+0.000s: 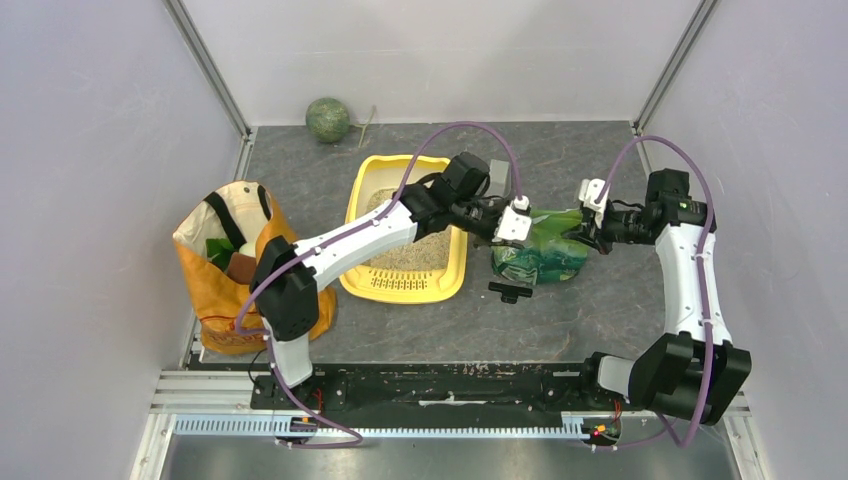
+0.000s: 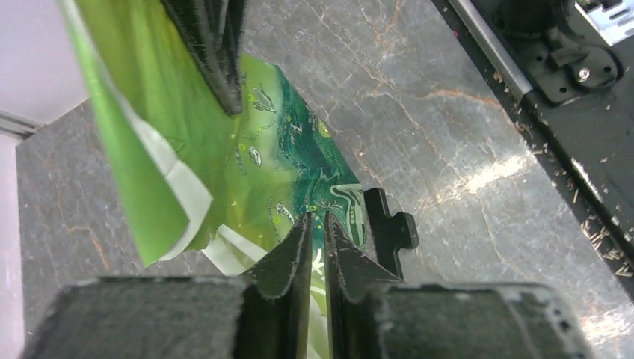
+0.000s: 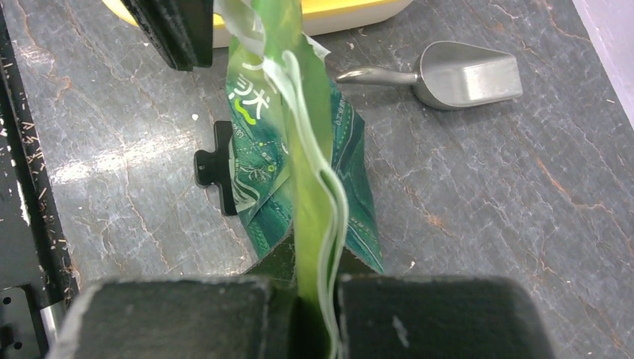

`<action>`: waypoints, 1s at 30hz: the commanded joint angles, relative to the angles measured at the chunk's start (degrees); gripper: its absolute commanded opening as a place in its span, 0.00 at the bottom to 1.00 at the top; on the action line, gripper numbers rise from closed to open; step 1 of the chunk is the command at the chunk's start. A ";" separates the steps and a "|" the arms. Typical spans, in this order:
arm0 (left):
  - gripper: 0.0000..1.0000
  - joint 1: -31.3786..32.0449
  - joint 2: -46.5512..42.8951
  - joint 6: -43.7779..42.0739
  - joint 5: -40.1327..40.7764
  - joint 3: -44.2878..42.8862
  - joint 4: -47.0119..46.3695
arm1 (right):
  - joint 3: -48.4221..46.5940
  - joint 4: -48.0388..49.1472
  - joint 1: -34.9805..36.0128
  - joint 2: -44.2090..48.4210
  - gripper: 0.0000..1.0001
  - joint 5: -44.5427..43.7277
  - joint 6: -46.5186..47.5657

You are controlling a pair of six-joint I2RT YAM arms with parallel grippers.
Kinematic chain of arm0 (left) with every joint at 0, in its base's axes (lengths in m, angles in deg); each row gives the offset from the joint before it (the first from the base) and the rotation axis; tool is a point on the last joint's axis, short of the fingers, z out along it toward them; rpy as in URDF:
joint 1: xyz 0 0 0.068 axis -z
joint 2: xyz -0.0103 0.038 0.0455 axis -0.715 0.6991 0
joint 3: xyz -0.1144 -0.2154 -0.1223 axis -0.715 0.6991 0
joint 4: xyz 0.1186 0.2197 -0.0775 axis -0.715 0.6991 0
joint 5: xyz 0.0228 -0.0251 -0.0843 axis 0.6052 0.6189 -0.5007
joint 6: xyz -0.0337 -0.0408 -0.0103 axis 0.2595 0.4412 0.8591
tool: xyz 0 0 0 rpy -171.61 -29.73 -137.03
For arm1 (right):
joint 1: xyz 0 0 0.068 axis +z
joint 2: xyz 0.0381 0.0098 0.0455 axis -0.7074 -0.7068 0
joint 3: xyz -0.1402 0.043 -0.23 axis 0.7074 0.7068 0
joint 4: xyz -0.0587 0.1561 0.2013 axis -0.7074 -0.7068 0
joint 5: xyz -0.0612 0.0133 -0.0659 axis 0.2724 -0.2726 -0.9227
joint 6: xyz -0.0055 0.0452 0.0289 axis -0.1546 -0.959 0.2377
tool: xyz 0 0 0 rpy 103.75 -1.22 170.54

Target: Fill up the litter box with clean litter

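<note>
The yellow litter box (image 1: 372, 190) lies mid-table with beige clean litter (image 1: 428, 252) spread over its floor; its rim (image 3: 351, 19) also shows in the right wrist view. Just to its right a glossy green bag (image 1: 545, 252) is held up between both grippers. My left gripper (image 1: 514, 222) reaches across the box. Its jaws are almost together (image 2: 318, 221), with the bag's film (image 2: 284, 157) in the thin slit. My right gripper (image 1: 590, 215) is shut on the bag's folded top edge (image 3: 306, 262), which runs upward as a light green strip (image 3: 299, 134).
A black clip (image 1: 510, 291) (image 2: 392, 228) (image 3: 213, 168) lies on the table just in front of the bag. A grey metal scoop (image 3: 463, 75) lies beyond the bag. An orange shopping bag (image 1: 225, 290) stands at the left and a green ball (image 1: 328, 119) sits by the back wall.
</note>
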 commanded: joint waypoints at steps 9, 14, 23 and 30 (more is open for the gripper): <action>0.40 -2.80 -7.72 21.48 16.42 4.80 -12.83 | 1.09 -4.61 0.50 1.00 0.00 1.20 4.31; 0.46 -2.99 -7.03 21.36 17.22 5.25 -11.84 | 0.16 -4.83 0.41 0.99 0.00 1.58 3.79; 0.55 -2.23 -6.50 24.12 19.30 7.86 -13.04 | -0.63 -4.86 0.38 0.69 0.00 1.77 3.58; 0.56 -0.82 -5.96 24.55 20.87 9.01 -12.96 | -0.91 -4.91 0.40 0.32 0.00 1.92 3.40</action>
